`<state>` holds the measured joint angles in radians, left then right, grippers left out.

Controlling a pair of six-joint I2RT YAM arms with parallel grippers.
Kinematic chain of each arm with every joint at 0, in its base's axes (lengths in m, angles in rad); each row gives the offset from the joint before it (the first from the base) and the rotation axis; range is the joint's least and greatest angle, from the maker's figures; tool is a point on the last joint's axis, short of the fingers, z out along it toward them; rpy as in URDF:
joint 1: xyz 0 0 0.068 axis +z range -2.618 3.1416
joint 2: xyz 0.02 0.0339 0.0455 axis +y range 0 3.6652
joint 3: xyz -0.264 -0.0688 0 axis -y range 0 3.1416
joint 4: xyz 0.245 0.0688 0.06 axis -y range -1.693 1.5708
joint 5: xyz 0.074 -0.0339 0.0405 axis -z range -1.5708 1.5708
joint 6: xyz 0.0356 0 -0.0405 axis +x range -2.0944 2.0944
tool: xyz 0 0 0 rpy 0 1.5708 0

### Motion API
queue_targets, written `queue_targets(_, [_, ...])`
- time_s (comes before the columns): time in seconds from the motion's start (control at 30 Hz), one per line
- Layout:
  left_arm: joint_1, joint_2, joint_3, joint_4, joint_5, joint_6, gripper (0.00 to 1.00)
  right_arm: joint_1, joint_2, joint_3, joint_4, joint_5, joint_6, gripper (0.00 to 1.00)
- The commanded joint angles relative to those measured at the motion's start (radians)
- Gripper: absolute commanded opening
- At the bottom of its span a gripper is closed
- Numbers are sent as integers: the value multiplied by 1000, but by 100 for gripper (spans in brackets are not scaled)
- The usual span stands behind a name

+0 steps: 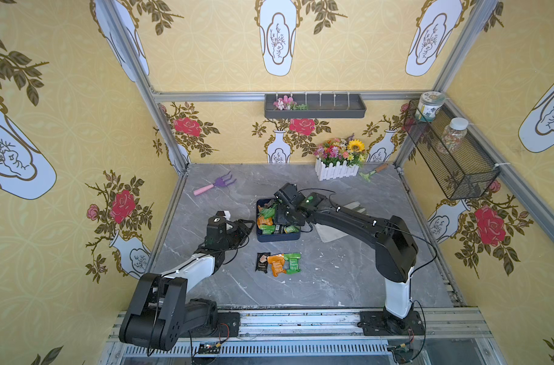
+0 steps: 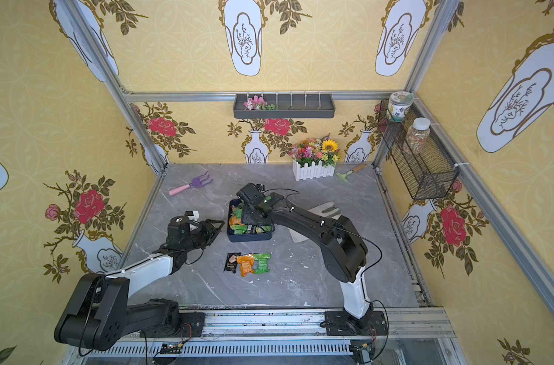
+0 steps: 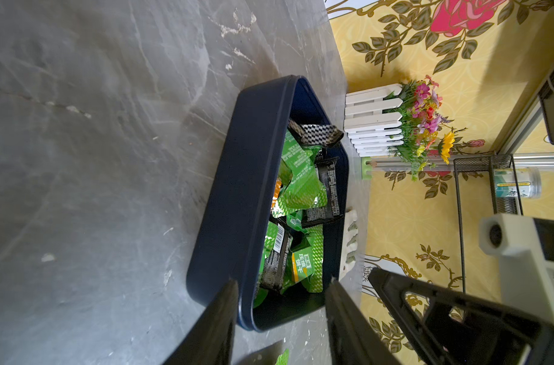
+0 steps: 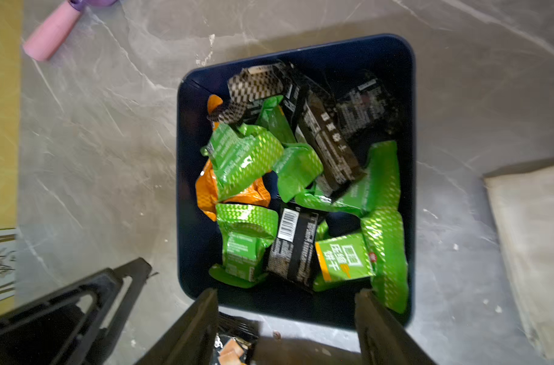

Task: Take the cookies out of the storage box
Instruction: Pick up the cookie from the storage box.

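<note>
The right gripper (image 4: 288, 294) hangs wide open, empty, over the box (image 4: 185, 189), lining up a cookie (image 4: 247, 158); left gripper (image 3: 282, 283), half-open, empty, sits by its left wall, probably bracing.

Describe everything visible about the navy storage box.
The storage box is a shallow, dark navy, square container with rounded corners, plastic-looking, open-topped. It sits flat on the grey marbled table, holding a jumble of green, orange and black cookies. The right gripper hangs open above it; the left gripper is beside it, contact unclear.

light: bright, even | glare: foil cookies (image 4: 247, 158) | blur: right wrist view (slight) — top-view edges bowed
</note>
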<state>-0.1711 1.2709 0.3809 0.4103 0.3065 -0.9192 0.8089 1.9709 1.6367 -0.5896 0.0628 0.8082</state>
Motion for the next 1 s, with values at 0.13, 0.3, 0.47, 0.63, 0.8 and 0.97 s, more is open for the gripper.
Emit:
queue_targets(0.13, [-1, 26, -6, 17, 13, 7, 49, -23, 113, 43, 240, -117, 156, 77])
queue_targets(0.3, [-1, 35, -9, 22, 17, 6, 49, -28, 168, 8, 366, -128, 251, 76])
queue_targets(0.47, [-1, 42, -9, 27, 25, 8, 49, -32, 221, 4, 436, -118, 301, 71])
queue_targets(0.63, [-1, 35, -17, 27, 25, 8, 49, -37, 246, -9, 501, -95, 319, 67])
queue_targets(0.8, [-1, 28, -23, 25, 23, 7, 48, -45, 280, -9, 555, -111, 340, 61])
queue_targets(0.97, [-1, 21, -28, 25, 20, 4, 48, -46, 294, -4, 576, -115, 341, 52])
